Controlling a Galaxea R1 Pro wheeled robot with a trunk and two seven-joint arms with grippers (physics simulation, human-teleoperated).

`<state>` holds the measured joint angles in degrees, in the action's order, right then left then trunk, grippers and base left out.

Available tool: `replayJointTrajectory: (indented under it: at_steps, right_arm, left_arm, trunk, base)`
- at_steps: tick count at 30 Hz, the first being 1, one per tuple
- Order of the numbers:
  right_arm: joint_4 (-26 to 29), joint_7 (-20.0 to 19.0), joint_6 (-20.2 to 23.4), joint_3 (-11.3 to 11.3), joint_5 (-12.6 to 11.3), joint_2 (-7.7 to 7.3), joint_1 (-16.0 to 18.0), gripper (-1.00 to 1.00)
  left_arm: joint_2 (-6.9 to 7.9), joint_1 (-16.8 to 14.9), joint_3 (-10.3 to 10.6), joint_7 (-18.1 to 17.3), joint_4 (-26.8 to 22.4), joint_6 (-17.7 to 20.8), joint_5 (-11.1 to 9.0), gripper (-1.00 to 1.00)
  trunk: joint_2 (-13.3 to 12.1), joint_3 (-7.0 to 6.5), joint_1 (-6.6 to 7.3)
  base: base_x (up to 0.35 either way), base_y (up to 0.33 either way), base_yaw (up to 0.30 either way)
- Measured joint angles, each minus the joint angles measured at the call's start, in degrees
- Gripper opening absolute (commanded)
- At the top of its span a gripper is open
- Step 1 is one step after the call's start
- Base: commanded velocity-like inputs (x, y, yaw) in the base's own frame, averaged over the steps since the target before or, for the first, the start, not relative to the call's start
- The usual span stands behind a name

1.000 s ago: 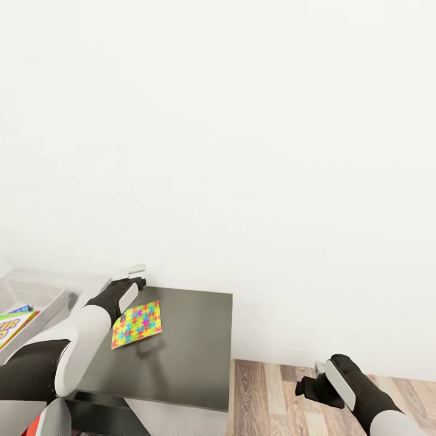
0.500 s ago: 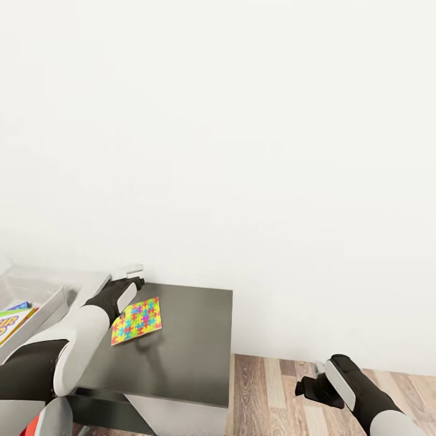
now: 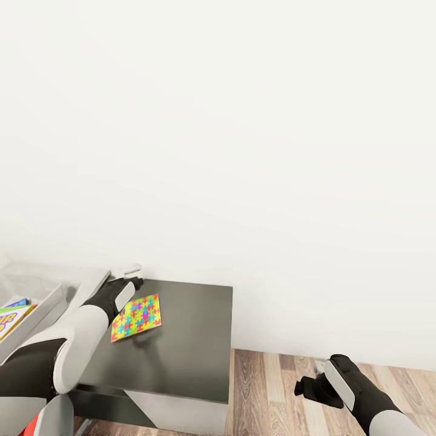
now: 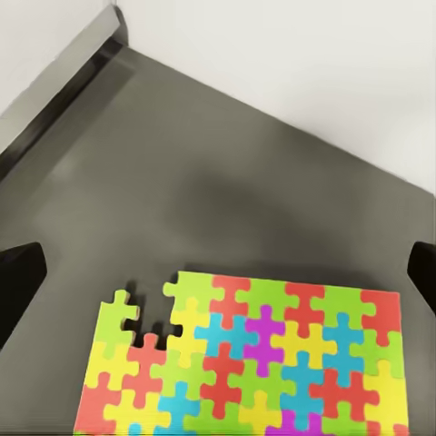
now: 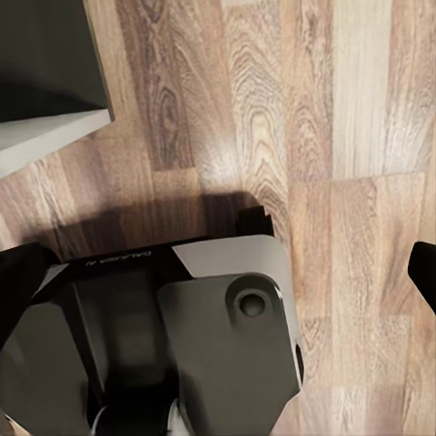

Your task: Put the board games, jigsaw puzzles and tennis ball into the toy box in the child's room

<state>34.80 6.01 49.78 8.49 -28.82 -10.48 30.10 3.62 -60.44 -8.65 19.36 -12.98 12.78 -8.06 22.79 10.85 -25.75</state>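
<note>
In the head view, one jigsaw puzzle point(image 3: 136, 317) lies flat on the dark lower part of the surface point(image 3: 188, 351), toward its far left side. The left pincer point(image 3: 133, 274) hovers just beyond the far left corner of the puzzle. From here I cannot tell how wide its jaws stand. At the far left, the toy box point(image 3: 51, 303) sits on the higher pale part, with a printed board game point(image 3: 11, 318) already inside. The right pincer point(image 3: 310, 383) hangs low over the wooden floor point(image 3: 272, 387), well apart from the surface.

In the left wrist view, the puzzle point(image 4: 254, 359) shows clearly: thin, flat, made of bright interlocking pieces, with one piece missing at an edge. The two dark fingertips point(image 4: 18, 282) stand at opposite borders of the picture, so the pincer is wide open and holds nothing. I judge the puzzle to be light and rather stiff, but too thin to grip from above. A good hold would be on one edge, perhaps after sliding it over the rim of the surface.

In the right wrist view, the fingertips point(image 5: 20, 272) are also far apart, empty, above the floor point(image 5: 363, 136) and the grey base of the robot point(image 5: 182, 336).
</note>
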Motion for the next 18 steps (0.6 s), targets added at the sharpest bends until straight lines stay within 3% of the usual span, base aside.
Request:
replayJointTrajectory:
  at_steps: [10, 18]
  right_arm:
    - [0.00, 0.00, -0.01, 0.07, 0.05, 0.03, 0.00, 1.00]
    - [0.00, 0.01, -0.01, 0.08, 0.07, 0.07, 0.00, 1.00]
  left_arm:
    - [0.14, 0.00, -0.59, -0.10, 0.00, 0.45, -0.12, 1.00]
    - [0.15, 0.00, -2.58, -0.12, 0.00, 0.50, -0.12, 1.00]
  trunk:
    - [0.00, 0.94, 0.00]
    - [0.00, 1.69, 0.00]
  base:
    - [0.000, 0.000, 0.000]
    - [0.000, 0.000, 0.000]
